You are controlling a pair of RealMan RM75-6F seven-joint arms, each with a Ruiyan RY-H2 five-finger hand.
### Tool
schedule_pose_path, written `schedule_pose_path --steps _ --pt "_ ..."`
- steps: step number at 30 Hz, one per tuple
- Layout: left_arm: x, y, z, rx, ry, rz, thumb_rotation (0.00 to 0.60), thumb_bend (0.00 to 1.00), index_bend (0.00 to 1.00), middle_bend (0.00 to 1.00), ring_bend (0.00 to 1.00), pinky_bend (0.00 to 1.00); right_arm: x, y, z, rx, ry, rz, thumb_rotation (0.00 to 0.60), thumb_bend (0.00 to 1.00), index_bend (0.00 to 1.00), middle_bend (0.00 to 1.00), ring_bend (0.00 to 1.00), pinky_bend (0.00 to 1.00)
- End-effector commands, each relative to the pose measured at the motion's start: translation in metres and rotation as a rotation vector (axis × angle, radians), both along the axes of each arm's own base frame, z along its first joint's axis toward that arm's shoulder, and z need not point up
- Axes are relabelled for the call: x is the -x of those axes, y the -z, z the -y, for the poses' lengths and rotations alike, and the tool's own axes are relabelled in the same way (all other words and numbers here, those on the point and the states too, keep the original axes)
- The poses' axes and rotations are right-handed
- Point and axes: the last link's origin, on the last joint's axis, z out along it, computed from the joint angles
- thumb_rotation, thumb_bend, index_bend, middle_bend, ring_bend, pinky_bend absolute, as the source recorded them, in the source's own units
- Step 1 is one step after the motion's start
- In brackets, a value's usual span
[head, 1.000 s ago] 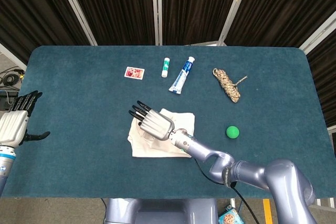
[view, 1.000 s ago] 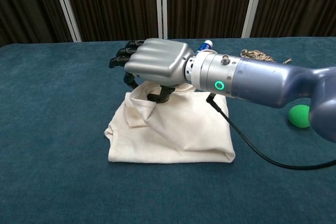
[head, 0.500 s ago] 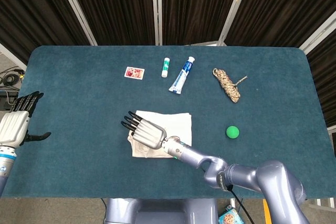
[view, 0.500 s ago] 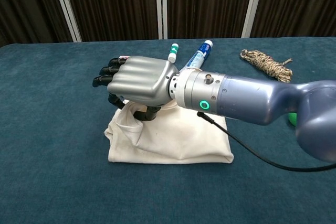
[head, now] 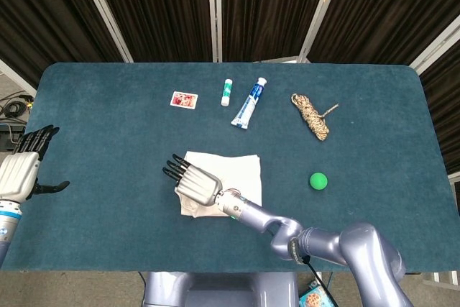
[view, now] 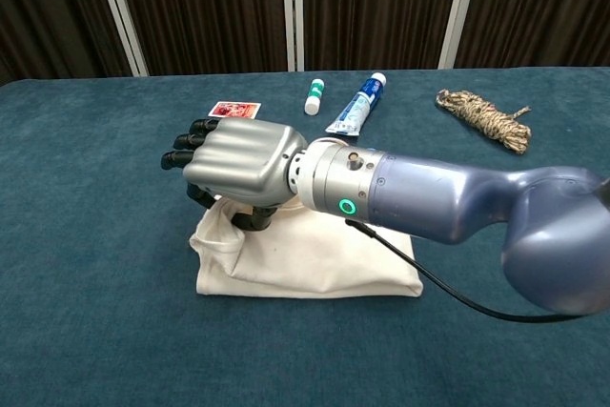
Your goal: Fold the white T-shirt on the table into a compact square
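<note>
The white T-shirt [head: 228, 181] lies near the middle of the front edge of the table [head: 108, 134], already folded down to a rough, thick rectangle, and the right hand [view: 238, 161] is over its left end, knuckles up, fingers curled downward. From the chest view the dark fingertips [view: 250, 217] dip into the cloth at that upper left corner, where a fold puckers up, but I cannot tell whether they pinch the fabric or only press on it. The left hand [head: 23, 169] hangs off the table's left edge, fingers spread, holding nothing. To my eye the job now is tidying that lumpy left end: the bundle looks close to square, yet the left side bulges and the corner stands proud. Doing it well probably means getting a sure hold on every layer of the corner, not just the top one, then drawing it across low and flat so the layers underneath do not drag out of line. A slow sweep with the palm afterwards should settle the crease. The forearm rides right over the shirt, so lifting clear before moving sideways would keep the cable from catching the cloth. The toothpaste tube [head: 249, 103], the small card [head: 184, 99] and the rope [head: 310, 115] sit well apart toward the back edge, the green ball [head: 318, 181] off to the right.
</note>
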Motion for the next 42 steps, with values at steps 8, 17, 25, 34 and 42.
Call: schedule_pose_path --steps 8,17,25,34,42 --pt "0.001 0.0 -0.001 0.003 0.0 0.003 0.6 0.0 0.0 0.0 0.0 0.0 0.0 0.004 0.003 0.029 0.023 0.007 0.6 0.0 0.04 0.0 0.0 0.0" --pt "0.001 0.0 -0.001 0.006 -0.001 0.003 0.6 0.0 0.0 0.0 0.0 0.0 -0.009 -0.022 0.006 0.042 0.037 0.122 0.6 0.0 0.0 0.0 0.0 0.0" --pt "0.0 0.001 0.0 0.009 0.003 0.002 0.6 0.0 0.0 0.0 0.0 0.0 0.017 -0.052 0.015 0.067 0.084 0.113 0.6 0.0 0.0 0.0 0.0 0.0" --pt "0.0 0.001 0.0 0.007 0.0 0.002 0.6 0.0 0.0 0.0 0.0 0.0 0.058 -0.058 0.005 0.034 0.134 0.041 0.6 0.0 0.0 0.0 0.0 0.0" --pt "0.0 0.002 -0.001 0.007 -0.002 -0.002 0.6 0.0 0.0 0.0 0.0 0.0 0.07 -0.041 0.003 0.025 0.141 0.023 0.6 0.0 0.0 0.0 0.0 0.0"
